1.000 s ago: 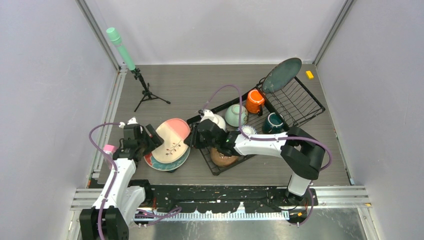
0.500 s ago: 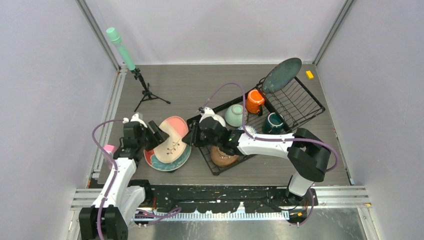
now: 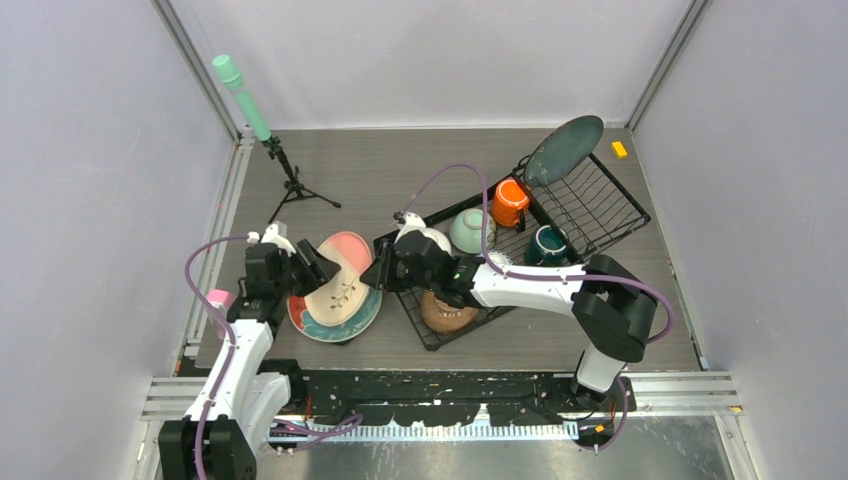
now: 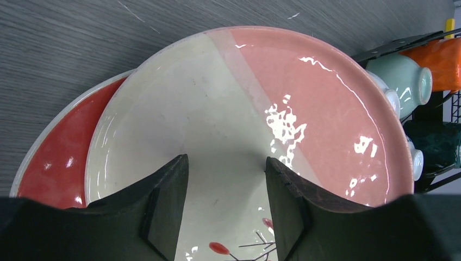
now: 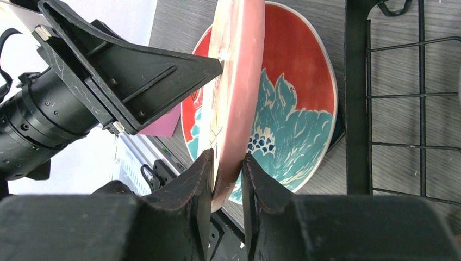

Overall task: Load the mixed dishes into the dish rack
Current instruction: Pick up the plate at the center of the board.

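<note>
The pink plate (image 3: 345, 262) stands tilted on edge over a red and teal patterned plate (image 3: 335, 318) left of the dish rack (image 3: 600, 200). My right gripper (image 5: 227, 157) is shut on the pink plate's rim (image 5: 239, 81). My left gripper (image 4: 225, 160) is open, its fingers spread over the plate's cream and pink face (image 4: 304, 109), one fingertip against the plate. In the rack are the orange mug (image 3: 510, 203), dark teal mug (image 3: 548, 243), mint-green bowl (image 3: 468, 230), white bowl (image 3: 432, 238), brown bowl (image 3: 448, 312) and the upright dark teal speckled plate (image 3: 565, 150).
A mint-green cylinder on a black tripod (image 3: 240, 95) stands at the back left. A small pink cup (image 3: 218, 298) sits by the left arm. A small yellow block (image 3: 619, 149) lies behind the rack. The rack's edge (image 5: 356, 109) is close to the right of the plates.
</note>
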`<state>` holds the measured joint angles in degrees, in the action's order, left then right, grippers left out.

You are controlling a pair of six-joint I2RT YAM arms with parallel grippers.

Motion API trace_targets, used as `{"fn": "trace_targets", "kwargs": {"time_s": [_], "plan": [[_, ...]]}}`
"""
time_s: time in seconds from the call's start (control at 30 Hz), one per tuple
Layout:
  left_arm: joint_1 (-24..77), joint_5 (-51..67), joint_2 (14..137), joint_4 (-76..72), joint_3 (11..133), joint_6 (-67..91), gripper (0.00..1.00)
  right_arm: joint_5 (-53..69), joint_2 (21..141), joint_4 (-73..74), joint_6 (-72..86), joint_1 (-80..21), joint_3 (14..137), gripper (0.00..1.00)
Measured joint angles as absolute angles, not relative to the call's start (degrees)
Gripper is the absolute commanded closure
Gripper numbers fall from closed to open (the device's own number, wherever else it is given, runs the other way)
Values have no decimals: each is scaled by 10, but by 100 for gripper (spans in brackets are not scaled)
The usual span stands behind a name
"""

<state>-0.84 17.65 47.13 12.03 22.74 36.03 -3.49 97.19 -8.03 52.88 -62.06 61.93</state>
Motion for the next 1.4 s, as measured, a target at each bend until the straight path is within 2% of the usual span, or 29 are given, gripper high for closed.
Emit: {"fn": "trace_targets", "kwargs": {"time_s": [0.27, 0.37, 0.43, 0.6, 0.67, 0.83, 0.93, 1.03, 1.4], "plan": [[-9, 178, 466, 101, 222, 360, 47, -26, 993, -76, 544, -621, 642, 64], [-9, 180, 465, 94, 218, 360, 48, -21, 999, -76, 550, -622, 645, 64], [-9, 181, 465, 92, 215, 360, 48, -22, 1004, -71, 555, -622, 648, 68], [-9, 183, 459, 87, 214, 361, 47, -37, 1014, -43, 579, -621, 653, 95], [-8, 186, 455, 88, 214, 361, 42, -41, 1015, -42, 585, -619, 653, 99], [-6, 192, 442, 103, 218, 368, 24, -39, 1015, -46, 595, -618, 652, 100], [-3, 192, 432, 142, 233, 370, 10, -30, 1013, -60, 600, -612, 641, 100], [1, 191, 422, 190, 251, 370, 2, -14, 1001, -65, 602, -601, 625, 100], [1, 168, 409, 281, 344, 350, 0, 30, 896, -72, 612, -549, 563, 100]]}}
